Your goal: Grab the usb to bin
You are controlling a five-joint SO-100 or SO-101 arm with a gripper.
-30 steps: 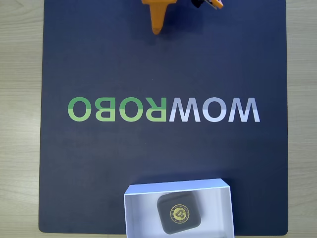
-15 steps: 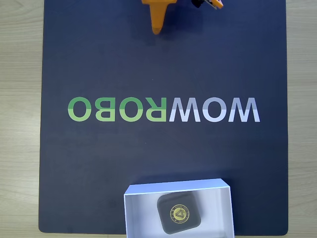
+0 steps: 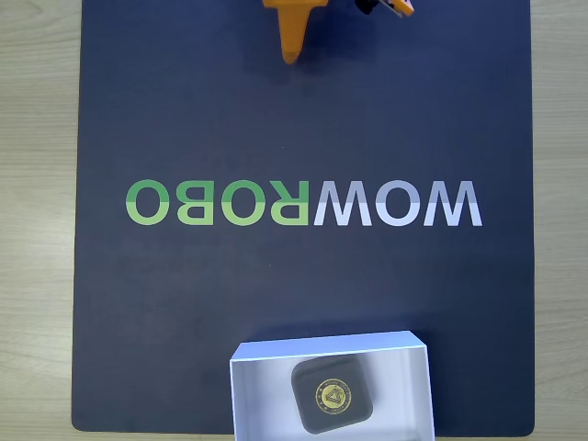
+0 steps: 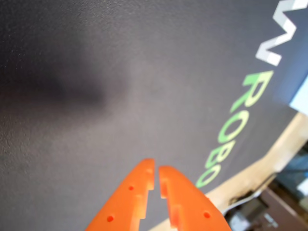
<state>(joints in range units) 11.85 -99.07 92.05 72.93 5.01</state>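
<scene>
The usb (image 3: 333,395), a dark rounded-square case with a gold round emblem, lies flat inside the bin (image 3: 266,353), a shallow white box at the near edge of the mat in the fixed view. My orange gripper (image 3: 291,57) pokes in from the top edge of that view, far from the bin, above the bare mat. In the wrist view the gripper (image 4: 157,169) has its two orange fingers closed tip to tip with nothing between them, hovering over the dark mat.
A dark mat (image 3: 184,303) with the upside-down lettering WOWROBO (image 3: 303,203) covers most of the light wooden table (image 3: 37,230). The lettering (image 4: 231,130) also runs along the right of the wrist view, with the mat's edge beyond it.
</scene>
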